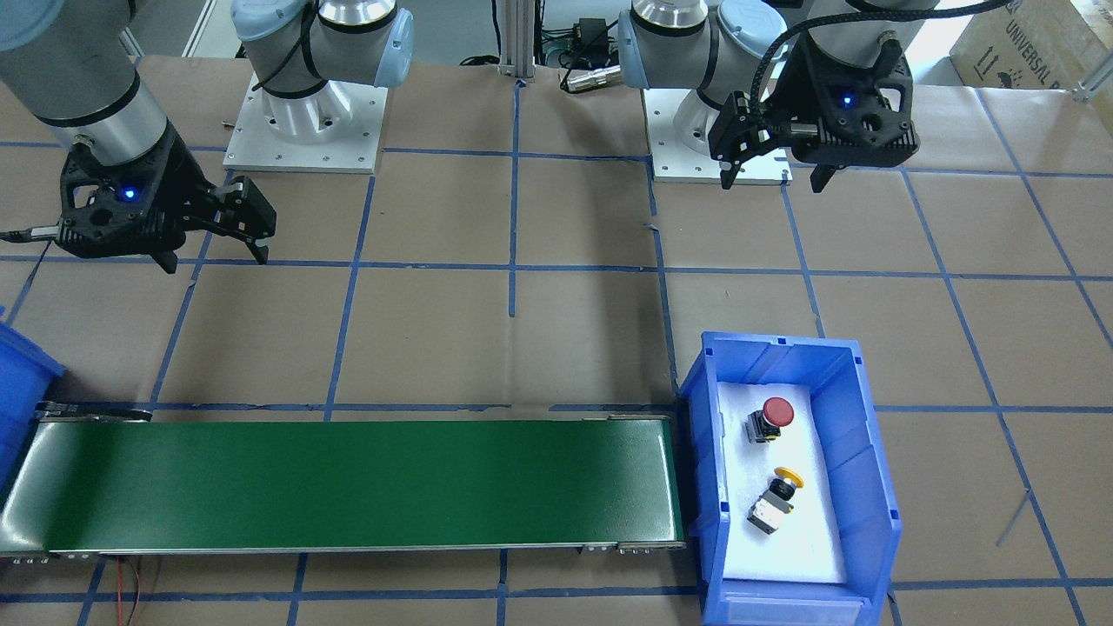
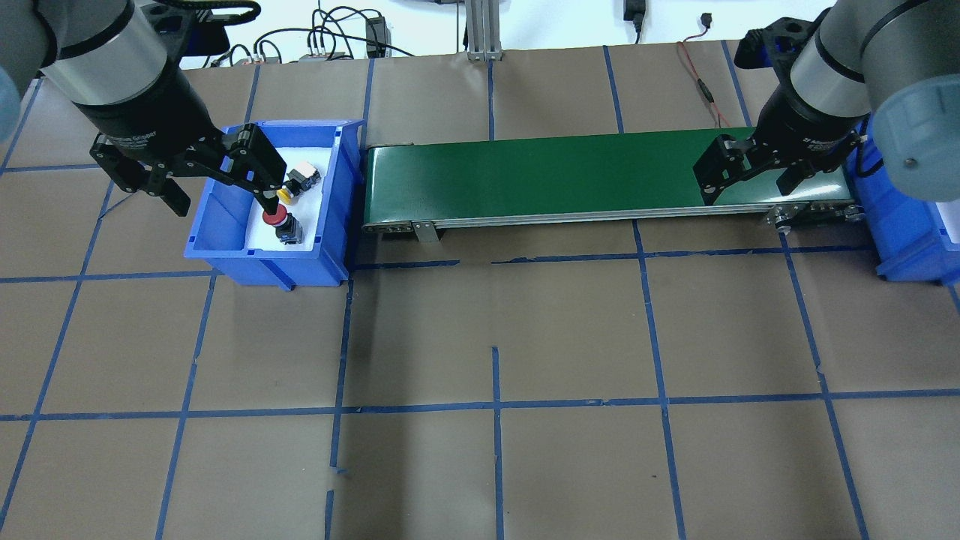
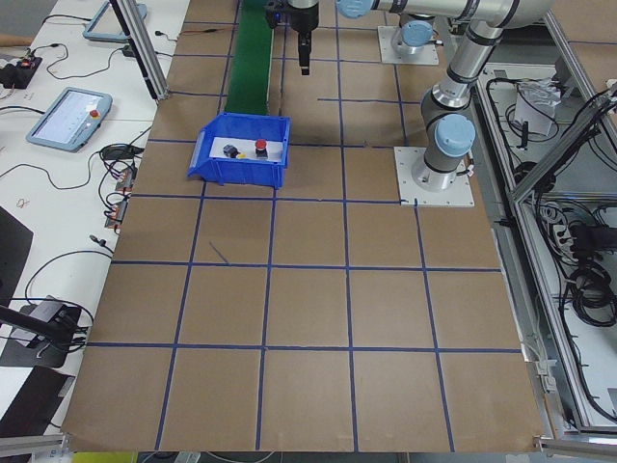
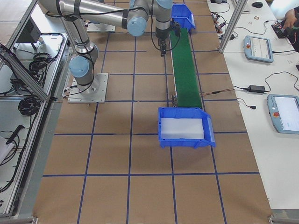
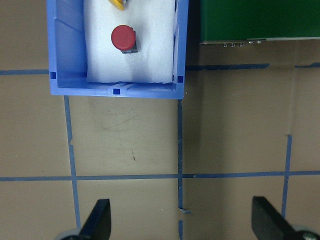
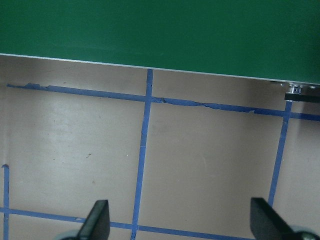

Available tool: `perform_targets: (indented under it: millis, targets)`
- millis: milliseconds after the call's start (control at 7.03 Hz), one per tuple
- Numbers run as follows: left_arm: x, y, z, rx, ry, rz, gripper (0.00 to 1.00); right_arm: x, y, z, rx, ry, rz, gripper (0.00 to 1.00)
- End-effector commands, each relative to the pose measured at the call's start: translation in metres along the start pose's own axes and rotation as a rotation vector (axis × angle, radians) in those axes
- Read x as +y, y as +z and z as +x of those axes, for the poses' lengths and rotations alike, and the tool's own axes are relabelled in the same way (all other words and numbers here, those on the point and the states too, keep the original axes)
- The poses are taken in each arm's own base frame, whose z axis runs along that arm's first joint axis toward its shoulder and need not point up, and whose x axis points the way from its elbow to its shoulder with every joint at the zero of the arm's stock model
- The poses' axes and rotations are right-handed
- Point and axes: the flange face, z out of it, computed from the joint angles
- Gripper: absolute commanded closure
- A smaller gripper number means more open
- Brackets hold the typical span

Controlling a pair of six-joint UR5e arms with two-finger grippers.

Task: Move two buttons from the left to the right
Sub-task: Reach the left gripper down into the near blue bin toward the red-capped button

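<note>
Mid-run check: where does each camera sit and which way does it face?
Front-facing: across the table, facing the robot; left gripper on image right.
Overhead: behind the robot, looking forward and down; right gripper beside the conveyor belt.
Exterior left: table's left end, looking along it; left arm near, button bin.
Exterior right: opposite end; right arm near, empty bin.
Left wrist: down between open fingers at the red button.
Right wrist: down between open fingers at the belt edge.
Shared: front-facing and overhead both show the yellow button.

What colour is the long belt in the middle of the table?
The belt is dark green with silver edges. It shows best in the front-facing view.
</note>
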Motion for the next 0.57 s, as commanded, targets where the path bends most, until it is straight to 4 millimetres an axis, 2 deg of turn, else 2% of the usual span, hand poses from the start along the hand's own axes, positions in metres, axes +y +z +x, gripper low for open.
perform_targets:
  millis: [0,427]
  targets:
    - [0.0,0.0,0.002,-0.001,0.044,0.006,0.0,0.0,0.0,0.0,0.0,0.002,-0.002,0.0]
    - [-0.002,-0.01,-0.006,-0.006,0.032,0.024,0.0,0.001,0.001,0.0,-0.003,0.001,-0.012,0.0]
